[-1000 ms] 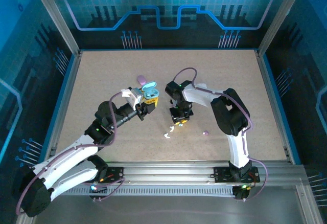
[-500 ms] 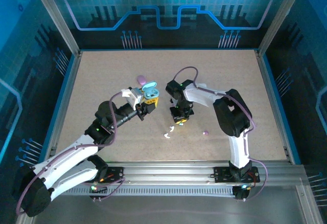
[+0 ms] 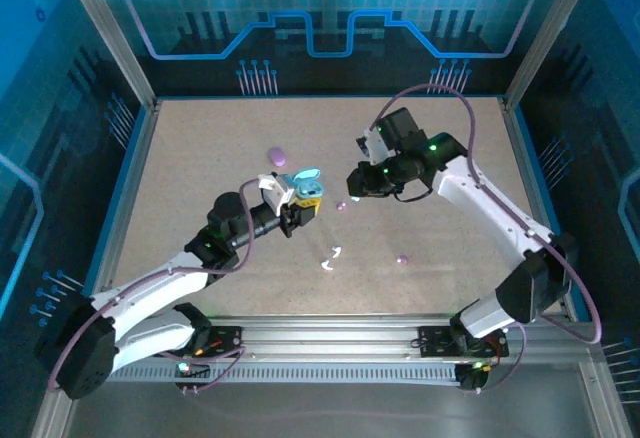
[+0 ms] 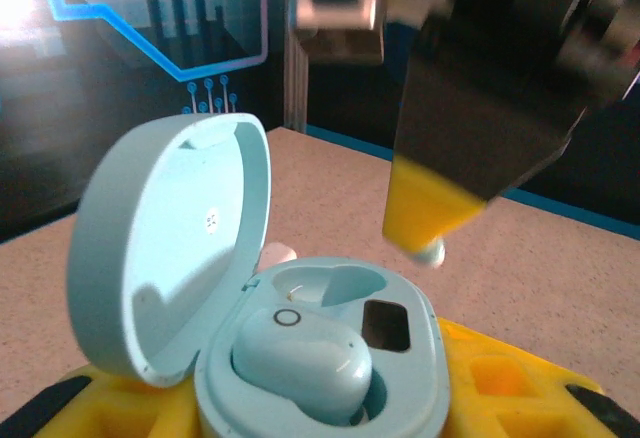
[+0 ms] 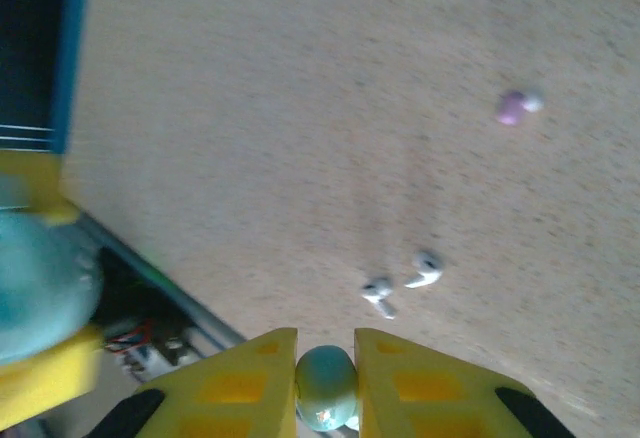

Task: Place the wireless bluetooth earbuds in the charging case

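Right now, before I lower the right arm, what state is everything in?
Left gripper: shut on the charging case.
Charging case: lid open, one slot empty.
Seated earbud: in its slot.
Right gripper: shut on a light blue earbud.
White earbuds: loose on the table.
Purple earbud: loose on the table.
Purple case: on the table, lid unclear.

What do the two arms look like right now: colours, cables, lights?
The left arm and right arm match: white shells with black joints, a thin purple cable looping along each, and small green lights. The fingers are yellow and blocky, on black mounts.
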Controlling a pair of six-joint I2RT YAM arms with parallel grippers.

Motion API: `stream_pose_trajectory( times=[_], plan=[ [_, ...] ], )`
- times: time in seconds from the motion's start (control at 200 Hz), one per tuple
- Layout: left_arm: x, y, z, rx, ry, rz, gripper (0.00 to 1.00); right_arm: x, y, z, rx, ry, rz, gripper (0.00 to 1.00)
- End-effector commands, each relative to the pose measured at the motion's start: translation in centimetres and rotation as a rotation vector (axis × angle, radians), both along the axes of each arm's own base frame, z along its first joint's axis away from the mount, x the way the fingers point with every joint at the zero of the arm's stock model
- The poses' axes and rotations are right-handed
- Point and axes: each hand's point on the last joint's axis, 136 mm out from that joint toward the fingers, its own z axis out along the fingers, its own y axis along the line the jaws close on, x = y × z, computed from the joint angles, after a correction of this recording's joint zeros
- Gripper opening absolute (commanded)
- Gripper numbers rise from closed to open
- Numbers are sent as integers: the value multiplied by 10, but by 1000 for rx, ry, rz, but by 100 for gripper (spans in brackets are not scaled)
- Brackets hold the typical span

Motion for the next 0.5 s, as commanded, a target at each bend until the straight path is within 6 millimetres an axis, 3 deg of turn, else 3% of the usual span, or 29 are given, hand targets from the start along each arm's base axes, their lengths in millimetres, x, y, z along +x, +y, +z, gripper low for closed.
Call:
stream_pose_trajectory(
  times=[0.0, 0.195, 0.495],
  plan=[
    [-9, -11, 14, -38, -72, -78, 28, -12, 16, 44, 163, -26, 63, 21],
    [-12, -19, 14, -39, -82, -130, 28, -24, 34, 73, 299, -43, 150, 21],
    [-16, -26, 19, -41, -90, -181, 28, -28, 52, 72, 339, -13, 209, 21]
  ],
)
